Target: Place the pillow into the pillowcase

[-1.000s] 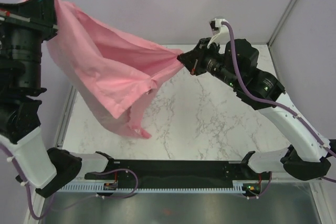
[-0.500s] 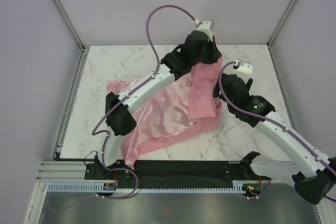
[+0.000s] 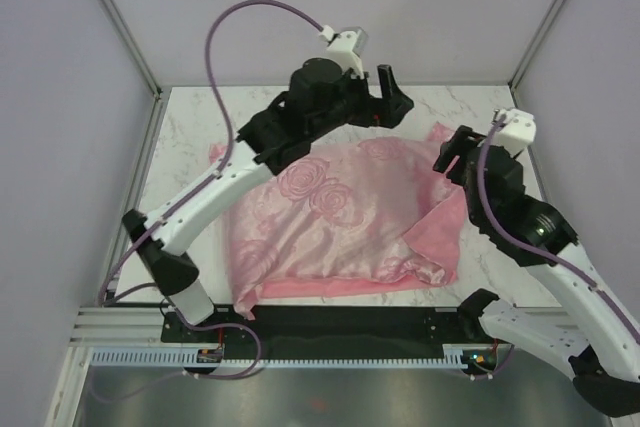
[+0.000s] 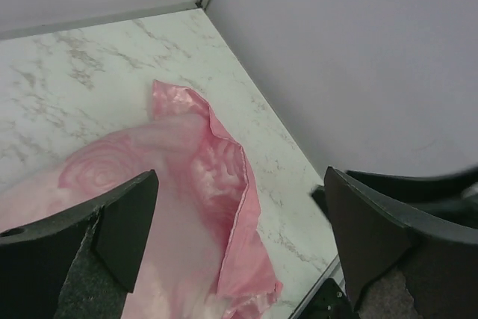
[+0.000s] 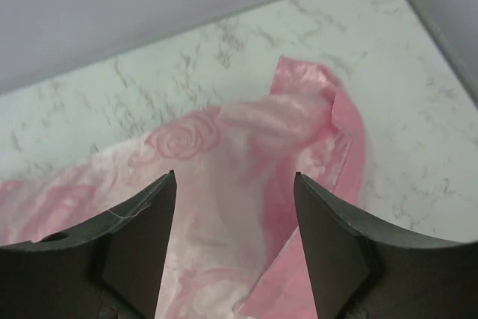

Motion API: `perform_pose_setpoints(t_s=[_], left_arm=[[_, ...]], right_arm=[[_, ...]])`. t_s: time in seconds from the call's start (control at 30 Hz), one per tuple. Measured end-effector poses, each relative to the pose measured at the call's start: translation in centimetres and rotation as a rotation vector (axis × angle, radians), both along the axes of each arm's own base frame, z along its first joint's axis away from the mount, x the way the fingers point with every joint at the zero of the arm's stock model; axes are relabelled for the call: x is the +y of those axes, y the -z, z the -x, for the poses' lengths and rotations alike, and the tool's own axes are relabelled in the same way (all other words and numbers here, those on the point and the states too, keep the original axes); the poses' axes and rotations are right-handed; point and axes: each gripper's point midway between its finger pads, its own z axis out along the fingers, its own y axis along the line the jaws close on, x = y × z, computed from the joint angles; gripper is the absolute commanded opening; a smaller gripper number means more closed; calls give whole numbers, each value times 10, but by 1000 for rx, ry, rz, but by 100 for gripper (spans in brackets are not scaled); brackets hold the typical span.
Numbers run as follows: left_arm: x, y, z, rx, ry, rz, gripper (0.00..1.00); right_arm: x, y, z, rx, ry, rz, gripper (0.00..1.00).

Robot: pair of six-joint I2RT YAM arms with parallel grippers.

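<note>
Two grippers are hovering over the far part of the marble table (image 3: 190, 137) in the top view. The left gripper (image 3: 392, 97) is hanging just past the far edge of the pillowcase (image 3: 330, 217), which is lying spread out, rose pattern up, nearward of it. The right gripper (image 3: 450, 155) is sitting just beside the cloth's far right corner. Nearward of it a flap (image 3: 440, 237) is folding over and showing a duller pink side. Whether those fingers are touching the cloth I cannot tell from here.

From the left wrist, the left gripper (image 4: 240, 177) is standing wide apart, released and holding nothing. The pillowcase (image 4: 187, 155) is lying beneath it, a crumpled corner pointing ahead toward the wall (image 4: 336, 50), with bare table (image 4: 75, 72) showing beyond.

From the right wrist, the right gripper (image 5: 234, 178) is likewise spreading apart with nothing in it. The pillowcase (image 5: 246, 132) is lying under it on the table (image 5: 418, 72), a rose showing ahead of one finger and a folded edge running ahead of the other.
</note>
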Motion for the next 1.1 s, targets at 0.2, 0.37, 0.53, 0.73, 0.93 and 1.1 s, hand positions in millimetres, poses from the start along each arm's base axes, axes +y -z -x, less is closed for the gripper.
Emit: perform_pose_setpoints(t_s=[0.2,0.37,0.53,0.73,0.93,1.1], left_arm=[[144,-35,47,-45,-194,-11,100],[244,72,52,141,-388,-143,100],[269,184,74,377,-410,-299,100],[277,213,91,443,-402,-336,100],[293,205,100,406,-459,-303,100],[310,198,107,381,-517,-310,100]], right_arm=[[53,115,-26,277,-157,91,71],[50,185,-25,425,-122,68,67],[22,253,-22,589,14,-8,52],[-41,275,-3,653,333,-99,47],[-95,261,26,585,596,-113,16],[-116,230,42,437,711,-135,47]])
